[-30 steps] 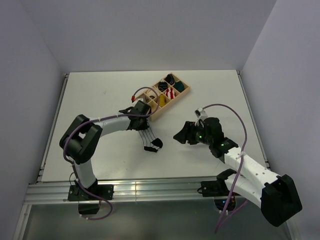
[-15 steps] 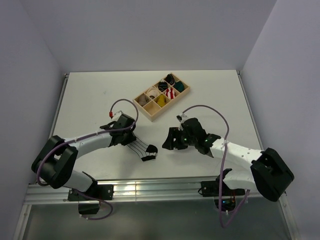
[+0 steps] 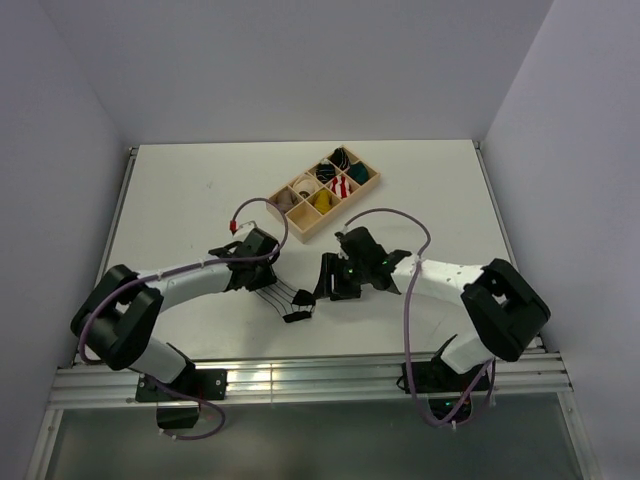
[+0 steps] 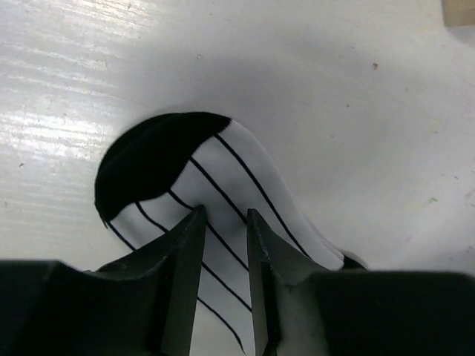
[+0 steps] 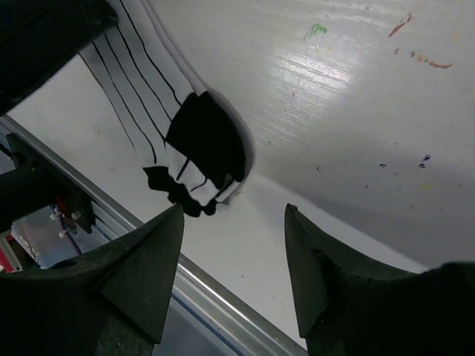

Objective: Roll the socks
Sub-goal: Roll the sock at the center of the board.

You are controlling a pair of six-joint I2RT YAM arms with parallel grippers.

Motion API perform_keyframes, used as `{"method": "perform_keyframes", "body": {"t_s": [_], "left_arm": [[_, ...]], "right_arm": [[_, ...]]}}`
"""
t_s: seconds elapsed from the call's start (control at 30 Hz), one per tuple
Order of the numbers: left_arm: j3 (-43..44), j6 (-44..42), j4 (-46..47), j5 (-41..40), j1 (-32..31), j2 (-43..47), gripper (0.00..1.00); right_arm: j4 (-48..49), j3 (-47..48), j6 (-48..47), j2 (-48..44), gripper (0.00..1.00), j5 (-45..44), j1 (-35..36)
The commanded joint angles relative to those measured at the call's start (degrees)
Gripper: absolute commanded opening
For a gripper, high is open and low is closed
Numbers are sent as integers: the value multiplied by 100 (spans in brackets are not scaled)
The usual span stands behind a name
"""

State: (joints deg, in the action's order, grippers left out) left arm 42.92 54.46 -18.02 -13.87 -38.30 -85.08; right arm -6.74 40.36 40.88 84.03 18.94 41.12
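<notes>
The white sock (image 4: pixel 223 167), a thin knit crossed by fine black stripes and capped at one rounded end in solid black, is laid limp on the glossy, faintly streaked white counter (image 4: pixel 386 111), toward the front edge and between the two arms. The cloth is straddled mid-length by the left gripper (image 4: pixel 223 237), whose narrow black fingers are still slightly open and closing. The right gripper (image 5: pixel 230 252) is held just beside the sock's black end, with its broad wedge-shaped fingers spread wide and nothing between them. A mustard-yellow sock (image 3: pixel 322 200) is seen bunched in one compartment of the partitioned wooden tray (image 3: pixel 340 212), well apart.
</notes>
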Motion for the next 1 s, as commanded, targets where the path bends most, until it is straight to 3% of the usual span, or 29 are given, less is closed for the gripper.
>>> {"method": "perform_keyframes", "body": {"t_s": [0.0, 0.5, 0.7, 0.83, 0.9, 0.97], "left_arm": [[252, -146, 193, -64, -10, -333, 34], [419, 39, 176, -55, 86, -554, 30], [332, 74, 124, -98, 157, -387, 29], [226, 109, 132, -46, 244, -264, 28], [147, 135, 132, -28, 253, -176, 28], [50, 153, 132, -2, 253, -89, 29]], "right_arm": [[-353, 349, 130, 315, 64, 330, 89], [6, 578, 649, 1203, 58, 787, 247], [208, 534, 798, 1344, 37, 576, 238], [191, 631, 641, 1432, 8, 374, 37], [-2, 797, 483, 1467, 1, 251, -95], [-90, 903, 263, 1459, 0, 171, -315]]}}
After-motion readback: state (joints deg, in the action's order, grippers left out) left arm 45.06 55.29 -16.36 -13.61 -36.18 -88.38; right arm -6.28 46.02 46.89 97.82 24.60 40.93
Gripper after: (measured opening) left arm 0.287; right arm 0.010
